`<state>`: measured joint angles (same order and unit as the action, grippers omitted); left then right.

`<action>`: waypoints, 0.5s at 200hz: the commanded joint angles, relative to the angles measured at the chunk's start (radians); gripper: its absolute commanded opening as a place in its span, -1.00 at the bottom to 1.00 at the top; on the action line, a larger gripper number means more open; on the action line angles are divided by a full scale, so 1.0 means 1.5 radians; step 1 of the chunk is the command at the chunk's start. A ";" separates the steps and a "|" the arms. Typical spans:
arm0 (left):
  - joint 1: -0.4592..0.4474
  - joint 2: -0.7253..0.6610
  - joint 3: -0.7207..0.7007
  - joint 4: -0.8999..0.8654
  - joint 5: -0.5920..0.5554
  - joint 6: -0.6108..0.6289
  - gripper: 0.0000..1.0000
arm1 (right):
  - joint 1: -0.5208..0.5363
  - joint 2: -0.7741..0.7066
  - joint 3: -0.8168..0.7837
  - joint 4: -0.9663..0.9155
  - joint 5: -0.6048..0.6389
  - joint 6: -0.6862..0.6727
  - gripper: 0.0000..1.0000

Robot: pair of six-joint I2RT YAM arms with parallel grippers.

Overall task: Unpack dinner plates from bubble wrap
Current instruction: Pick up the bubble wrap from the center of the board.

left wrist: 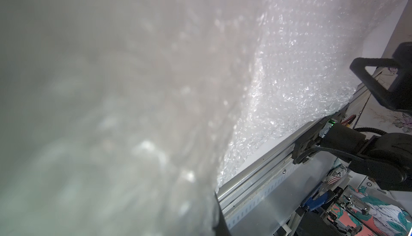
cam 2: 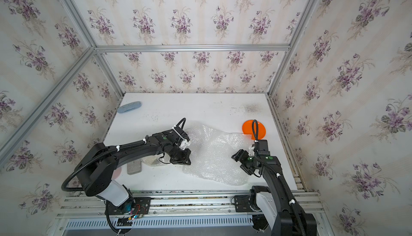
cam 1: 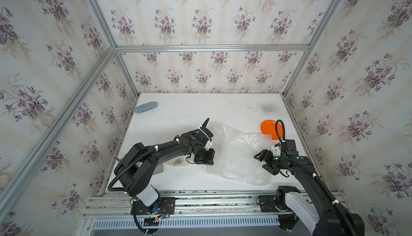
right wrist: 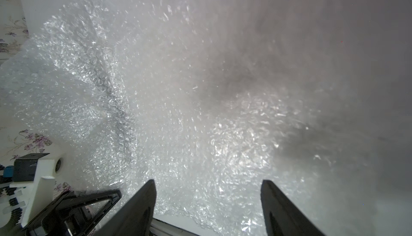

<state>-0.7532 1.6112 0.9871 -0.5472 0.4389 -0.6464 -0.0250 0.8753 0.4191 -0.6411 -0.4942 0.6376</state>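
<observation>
A large sheet of clear, whitish bubble wrap [cam 1: 236, 154] lies crumpled across the middle and right of the white bench [cam 1: 200, 112], as both top views show. Its near edge stops just short of the aluminium rail [cam 1: 211, 196] along the bench front. Its far right corner reaches the near rim of the plain bright orange plate [cam 1: 266, 126]. That plate lies flat and unwrapped near the bench's right edge, with the right arm's cable looped in front of it.

The left end effector [cam 1: 204, 158] is closed on the left edge of the bubble wrap. In the left wrist view the sheet is bunched right against the lens and hides all but a sliver of one finger [left wrist: 218, 219]. The right end effector [right wrist: 208, 181] stands open, its jaws wide apart, low over the sheet's right side with only the wrap beneath them.

Under the left arm a small wrapped bundle [cam 1: 176, 161] with a dark mark showing through sits just beside the big sheet's left edge. Next to it are a flat grey rectangle [cam 2: 134, 167] and a reddish round edge [cam 2: 117, 172], which is mostly hidden by the arm.

The far half of the bench is bare white surface, with a pale blue oval object [cam 1: 146, 107] in the far left corner, close to the wall. Flowered wallpaper walls [cam 1: 200, 74] close the bench in on the left, far and right sides.
</observation>
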 commanded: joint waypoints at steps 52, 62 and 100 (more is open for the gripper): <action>0.001 -0.010 0.121 -0.106 -0.049 0.060 -1.00 | 0.007 -0.073 -0.059 -0.006 -0.029 0.044 0.52; 0.001 -0.002 0.151 -0.135 -0.060 0.079 -1.00 | 0.007 -0.077 -0.064 -0.004 -0.033 0.046 0.52; 0.004 0.040 0.287 -0.238 -0.120 0.156 -1.00 | 0.008 -0.095 -0.064 -0.004 -0.048 0.050 0.52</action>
<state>-0.7521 1.6405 1.3178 -0.7712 0.3405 -0.5159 -0.0135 0.7444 0.3214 -0.6506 -0.5434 0.6998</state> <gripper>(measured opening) 0.054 0.760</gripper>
